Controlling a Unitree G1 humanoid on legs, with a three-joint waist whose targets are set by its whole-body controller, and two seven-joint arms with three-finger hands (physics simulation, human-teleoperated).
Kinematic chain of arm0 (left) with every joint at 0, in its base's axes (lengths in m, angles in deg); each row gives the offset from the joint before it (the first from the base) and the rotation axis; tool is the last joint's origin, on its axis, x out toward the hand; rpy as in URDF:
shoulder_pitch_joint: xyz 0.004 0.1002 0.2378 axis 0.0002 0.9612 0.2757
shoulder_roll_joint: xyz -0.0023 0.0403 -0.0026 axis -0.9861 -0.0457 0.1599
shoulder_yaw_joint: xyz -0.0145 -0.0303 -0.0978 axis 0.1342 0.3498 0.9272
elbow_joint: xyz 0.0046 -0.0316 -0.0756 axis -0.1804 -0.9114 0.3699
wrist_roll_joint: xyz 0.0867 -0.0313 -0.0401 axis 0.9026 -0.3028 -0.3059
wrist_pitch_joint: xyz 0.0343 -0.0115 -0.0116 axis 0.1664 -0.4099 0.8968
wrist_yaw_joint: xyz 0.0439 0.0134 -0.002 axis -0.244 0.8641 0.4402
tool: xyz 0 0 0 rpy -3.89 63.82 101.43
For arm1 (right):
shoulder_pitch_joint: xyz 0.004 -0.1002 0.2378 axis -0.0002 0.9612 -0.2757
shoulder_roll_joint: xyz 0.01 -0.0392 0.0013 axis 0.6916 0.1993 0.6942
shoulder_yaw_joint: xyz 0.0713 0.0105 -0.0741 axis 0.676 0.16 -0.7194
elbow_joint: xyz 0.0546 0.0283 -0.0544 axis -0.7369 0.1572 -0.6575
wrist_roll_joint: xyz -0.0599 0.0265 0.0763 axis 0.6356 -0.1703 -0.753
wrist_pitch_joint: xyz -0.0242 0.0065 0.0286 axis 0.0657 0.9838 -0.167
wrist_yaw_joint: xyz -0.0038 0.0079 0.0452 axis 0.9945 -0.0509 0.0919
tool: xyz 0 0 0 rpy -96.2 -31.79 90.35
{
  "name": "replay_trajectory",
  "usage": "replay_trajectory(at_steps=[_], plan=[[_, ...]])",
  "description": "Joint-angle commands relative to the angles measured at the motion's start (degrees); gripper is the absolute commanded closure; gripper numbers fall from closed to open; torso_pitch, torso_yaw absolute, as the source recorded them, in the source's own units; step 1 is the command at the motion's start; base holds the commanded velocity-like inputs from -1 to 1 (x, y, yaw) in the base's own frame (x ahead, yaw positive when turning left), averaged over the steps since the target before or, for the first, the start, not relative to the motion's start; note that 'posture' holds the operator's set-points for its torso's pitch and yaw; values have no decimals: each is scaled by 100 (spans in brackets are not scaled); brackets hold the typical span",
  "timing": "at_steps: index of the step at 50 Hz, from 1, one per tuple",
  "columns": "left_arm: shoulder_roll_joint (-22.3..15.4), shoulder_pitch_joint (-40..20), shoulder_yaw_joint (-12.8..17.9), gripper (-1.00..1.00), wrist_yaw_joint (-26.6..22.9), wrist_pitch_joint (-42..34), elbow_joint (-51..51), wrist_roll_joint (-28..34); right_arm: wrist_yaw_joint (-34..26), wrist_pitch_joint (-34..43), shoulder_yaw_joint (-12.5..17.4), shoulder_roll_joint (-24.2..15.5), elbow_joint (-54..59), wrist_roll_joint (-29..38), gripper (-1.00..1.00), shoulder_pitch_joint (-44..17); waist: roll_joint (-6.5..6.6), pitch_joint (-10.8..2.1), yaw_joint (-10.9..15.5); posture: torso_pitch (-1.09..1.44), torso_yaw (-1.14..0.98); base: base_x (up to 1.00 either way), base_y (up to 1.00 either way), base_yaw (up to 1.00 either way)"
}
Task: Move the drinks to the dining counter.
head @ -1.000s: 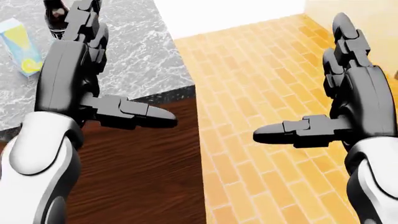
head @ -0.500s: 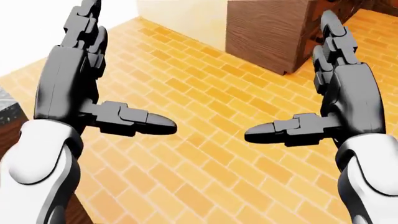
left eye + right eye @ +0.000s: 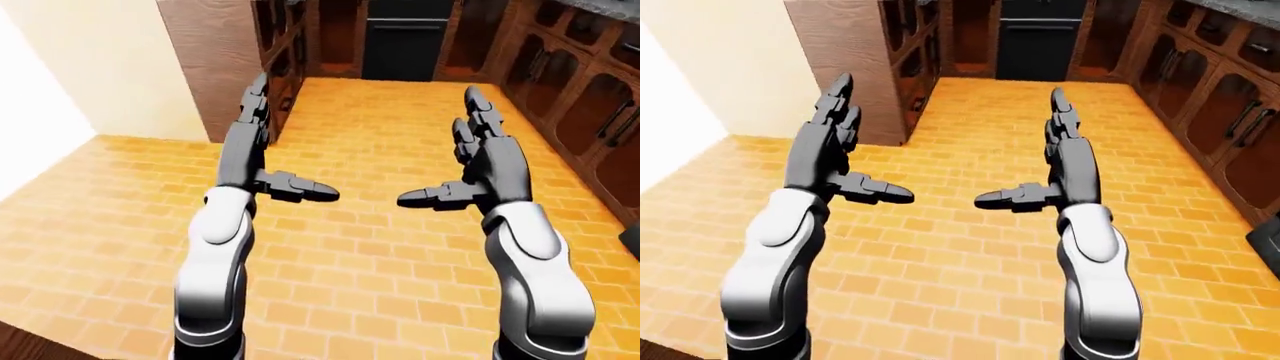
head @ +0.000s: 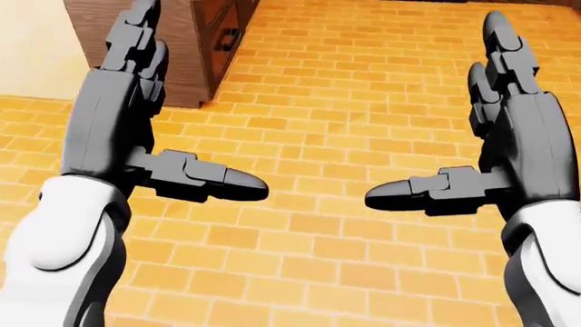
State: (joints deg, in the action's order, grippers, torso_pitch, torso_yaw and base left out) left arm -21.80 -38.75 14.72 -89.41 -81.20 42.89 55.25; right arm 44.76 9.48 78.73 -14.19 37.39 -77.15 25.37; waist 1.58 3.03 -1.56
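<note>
No drinks show in any view. My left hand [image 4: 145,116] is raised at the left of the head view, fingers straight up and thumb pointing right, open and empty. My right hand [image 4: 481,129] mirrors it at the right, thumb pointing left, open and empty. Both hands hang over an orange brick floor [image 4: 336,225]. The eye views show both arms [image 3: 215,255] stretched out ahead of me.
A dark wood cabinet block [image 3: 235,60] stands at the upper left, next to a cream wall [image 3: 110,67]. Dark wood cabinets with handles [image 3: 590,112] line the right side. A black appliance [image 3: 400,45] stands at the top middle.
The whole picture has swung: the camera turned away from the grey counter with its carton and bottle, across the brick floor, to face the cabinets. My hands keep the same open pose.
</note>
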Motion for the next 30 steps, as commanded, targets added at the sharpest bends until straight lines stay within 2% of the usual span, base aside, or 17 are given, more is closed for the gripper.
replay_trajectory(at_steps=[1,3,4,5,6,10,13,14,15,17,19,24,25,26,27,28,30], plan=[[-37,-110,71,-100,35,178,187,48,-11,-194,-36,-15,-156,-44,-100,-129,-35,-75,48,0,0,0,0,-100],[-38,-85,88,-100,35,188,199,43,-8,-202,-58,-11,-148,-42,-100,-128,147,-77,65,0,0,0,0,-100],[-37,-70,94,-100,39,198,201,38,-4,-245,-82,-8,-122,-23,-100,-112,303,-128,69,0,0,0,0,-100],[-38,-67,96,-100,43,195,204,35,22,-250,-83,-2,-118,4,-100,-119,535,-226,218,0,0,0,0,-49],[-44,-68,88,-100,43,190,209,43,14,-262,-93,-13,-124,31,-100,-105,241,-47,329,0,0,0,0,0],[-49,-68,102,-100,54,200,200,44,33,-278,-74,-2,-99,77,-100,-108,48,-215,181,0,0,0,0,0],[-60,-47,105,-100,54,204,218,45,-3,-227,-132,-27,-107,139,-100,-120,-295,-210,226,0,0,0,0,0],[-63,-49,103,-100,54,196,227,50,-17,-237,-128,-15,-109,144,-100,-121,-297,-192,245,0,0,0,0,0],[-66,-72,122,-100,51,173,238,39,-40,-208,-147,-14,-132,164,-100,-123,-266,-306,213,0,0,22,0,0],[-71,-71,116,-100,53,182,238,39,-72,-221,-170,-5,-125,201,-100,-126,-208,84,194,0,0,61,0,0],[-75,-61,122,-100,52,218,212,31,-98,-218,-175,13,-131,214,-100,-124,-124,177,189,0,0,80,0,0],[-83,-48,126,-100,45,214,231,27,-119,-168,-169,27,-191,259,-100,-142,80,43,59,0,0,83,0,0],[-82,-46,124,-100,44,217,229,26,-121,-170,-167,27,-190,266,-100,-143,188,18,41,0,0,84,0,0],[-79,-37,110,-100,45,219,232,32,-125,-172,-163,27,-192,269,-100,-141,396,-57,56,0,0,83,0,0],[-77,-35,102,-100,43,207,246,37,-127,-166,-157,28,-200,270,-100,-141,372,73,78,0,0,83,0,0],[-74,-32,95,-100,40,188,271,42,-132,-160,-152,27,-205,269,-100,-138,186,91,117,0,0,84,0,0],[-70,-30,81,-100,33,180,281,57,-141,-149,-135,25,-212,261,-100,-145,130,-138,189,0,0,83,0,0]])
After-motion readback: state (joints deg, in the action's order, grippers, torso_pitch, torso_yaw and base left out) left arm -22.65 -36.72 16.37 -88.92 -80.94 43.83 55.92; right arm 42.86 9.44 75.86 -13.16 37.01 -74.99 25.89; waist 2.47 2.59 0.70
